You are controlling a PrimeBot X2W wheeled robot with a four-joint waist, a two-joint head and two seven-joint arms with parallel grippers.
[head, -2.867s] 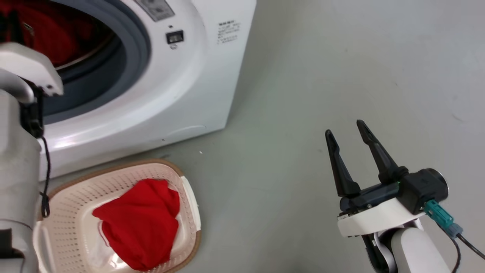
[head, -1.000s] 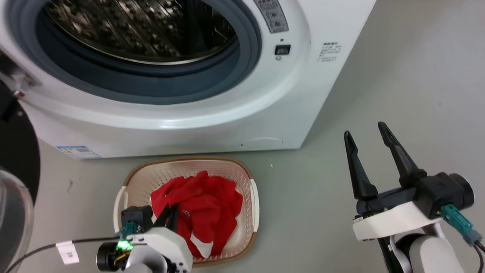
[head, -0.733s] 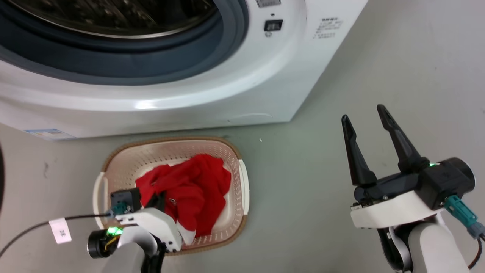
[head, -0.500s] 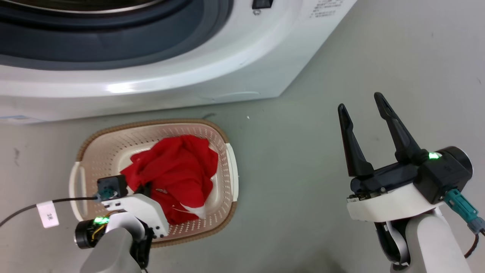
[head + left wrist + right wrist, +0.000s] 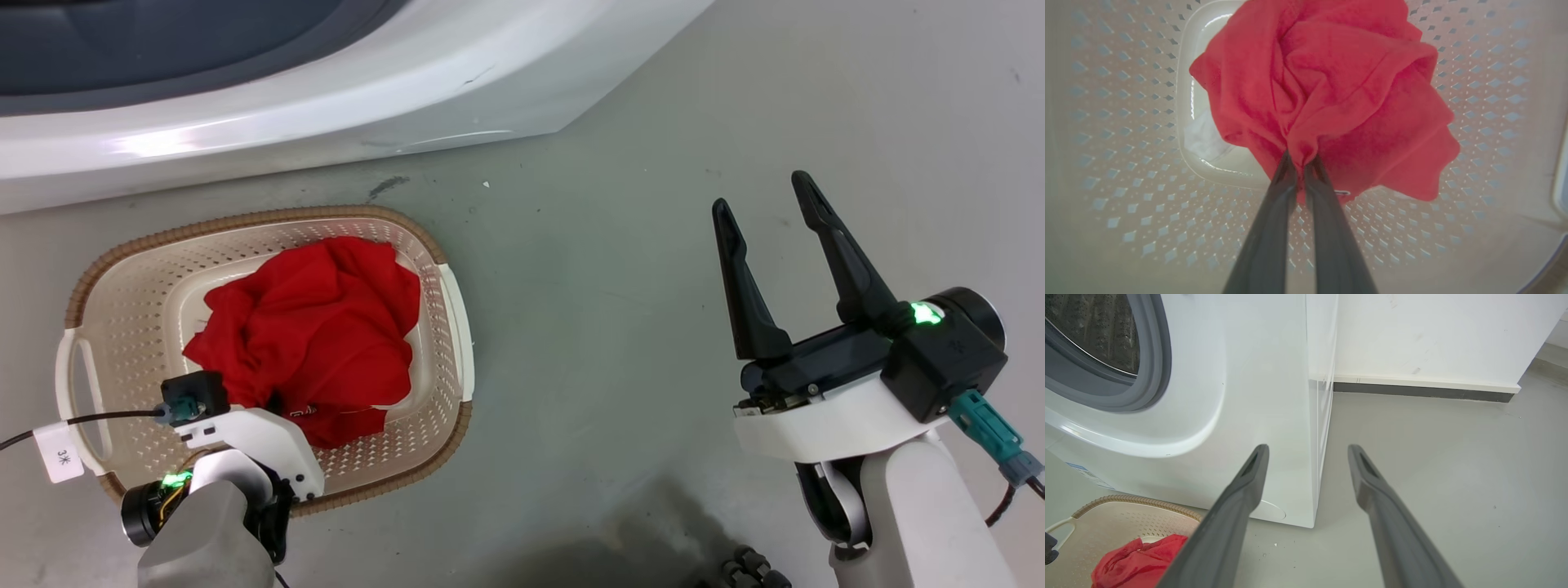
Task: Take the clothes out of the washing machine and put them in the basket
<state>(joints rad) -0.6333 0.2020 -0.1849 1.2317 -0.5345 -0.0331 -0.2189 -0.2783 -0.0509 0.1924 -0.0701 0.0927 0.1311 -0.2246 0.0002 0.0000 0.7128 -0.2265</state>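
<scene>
Red clothes (image 5: 314, 335) lie bunched in the cream basket (image 5: 122, 310) on the floor before the white washing machine (image 5: 343, 73). In the left wrist view my left gripper (image 5: 1300, 157) is shut on a pinched fold of the red clothes (image 5: 1339, 90), over the basket's perforated bottom (image 5: 1126, 171). In the head view its wrist sits at the basket's near rim, fingers hidden. My right gripper (image 5: 763, 200) stands open over bare floor, well right of the basket. The right wrist view shows the right gripper (image 5: 1308, 447) open, with the washing machine's drum (image 5: 1098, 330), the basket (image 5: 1122, 516) and the clothes (image 5: 1139, 559).
Grey floor (image 5: 620, 245) spreads right of the basket. A white wall with a dark skirting (image 5: 1425, 390) runs behind the washing machine. A tagged cable (image 5: 61, 445) trails from my left wrist.
The head camera has tilted down, so the washing machine has slid up the view. A second red garment has come into the basket, my left gripper down in it. The right gripper stays open.
</scene>
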